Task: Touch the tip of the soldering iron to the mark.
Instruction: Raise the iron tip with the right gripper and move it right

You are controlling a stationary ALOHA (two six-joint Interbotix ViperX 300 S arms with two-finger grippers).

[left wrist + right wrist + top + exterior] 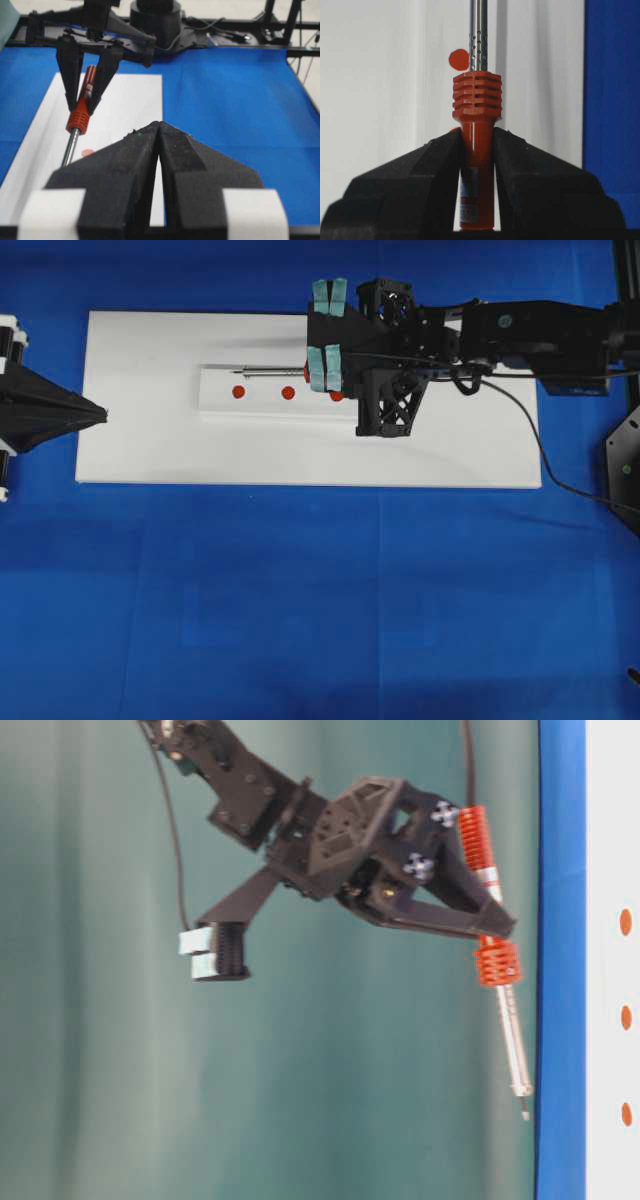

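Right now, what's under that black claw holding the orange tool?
Under the right end effector lies the white board with red dots. It covers most of one dot; anything else beneath is hidden.

Soldering iron (pixel 476 150): slim, red-orange handle with ribbed collar, thin silver perforated shaft, black cord trailing off the rear. Clamped by the handle, raised off the white board, shaft slanting down toward it. Tip (pixel 525 1113): fine dark point, in the air, just short of the surface in the table-level view. From overhead the shaft runs along the strip's upper edge, tip above and just beside the leftmost of the red dot marks (pixel 238 392), not touching it.
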